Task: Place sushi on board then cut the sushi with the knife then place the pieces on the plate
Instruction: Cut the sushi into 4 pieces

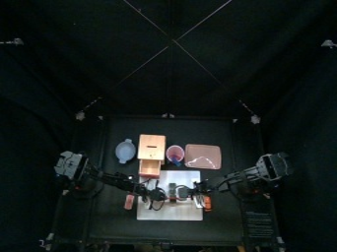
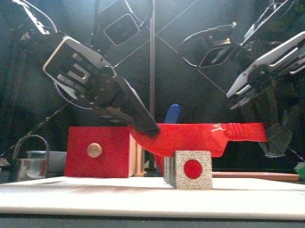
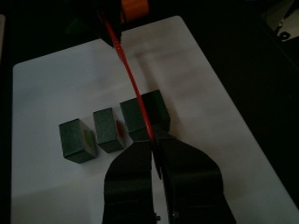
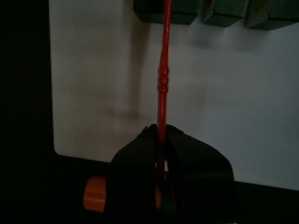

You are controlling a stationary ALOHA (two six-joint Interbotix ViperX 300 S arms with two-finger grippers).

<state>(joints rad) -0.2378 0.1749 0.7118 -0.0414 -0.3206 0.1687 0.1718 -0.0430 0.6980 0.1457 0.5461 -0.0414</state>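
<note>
Sushi (image 2: 188, 169): three blocks, middle of board (image 3: 216, 83).
Knife (image 2: 209, 138): red, edge across the end block.
My left pincer (image 3: 155, 145): pinching knife beside sushi.
My right pincer (image 4: 163, 133): pinching knife's far end.
Plate (image 1: 203, 156): behind board's back right corner.

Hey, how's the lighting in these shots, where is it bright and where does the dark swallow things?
Top view: only the white board is bright; the rest is dim. Front view: the red knife and the sushi are well lit against a dark background. Left and right wrist views: the board is evenly bright, the jaws almost silhouettes.
</note>
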